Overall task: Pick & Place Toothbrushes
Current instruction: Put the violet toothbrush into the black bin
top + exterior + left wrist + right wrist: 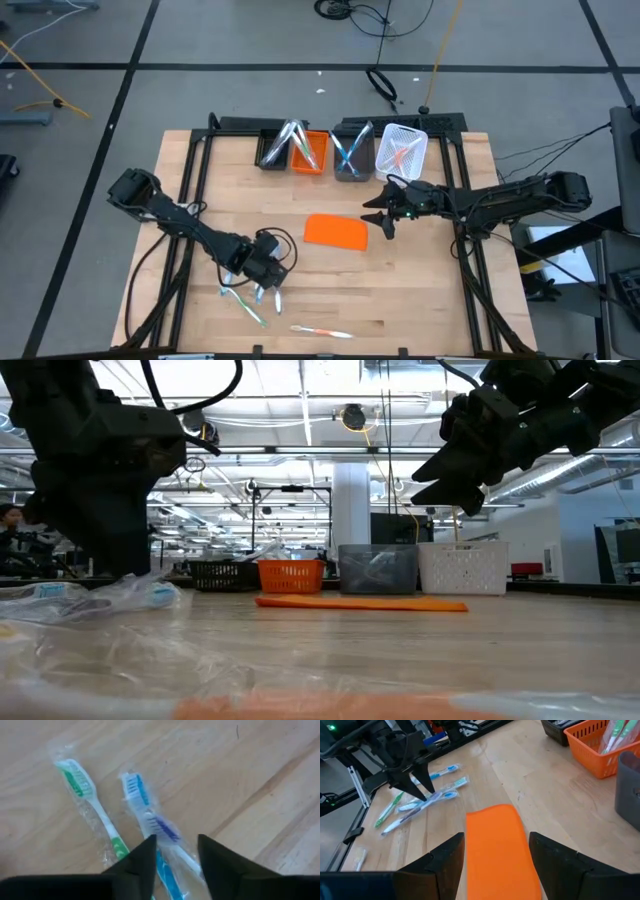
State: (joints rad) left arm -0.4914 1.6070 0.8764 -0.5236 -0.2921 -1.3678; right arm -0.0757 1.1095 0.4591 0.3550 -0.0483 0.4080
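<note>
Several wrapped toothbrushes lie flat on the wooden table near its front left [245,300]. Among them are a blue one [150,817] and a green one [85,795]; they also show in the right wrist view [427,800]. An orange-red toothbrush [320,331] lies alone nearer the front edge. My left gripper [267,287] is open and points down over them [175,842], one finger on each side of the blue toothbrush's handle. My right gripper [376,224] is open and empty, above the table beside the flat orange sheet [335,232]. My left gripper comes from above with its fingers [142,860] across the wrapped blue toothbrush's handle [165,832], which lies flat on the table. I cannot tell whether the fingers touch it.
Four small bins stand in a row at the table's far edge: black [272,152], orange [310,153], grey [350,158] and white [402,150], each with toothbrushes in it. The orange sheet lies mid-table [495,835]. Bare wood lies at the front right.
</note>
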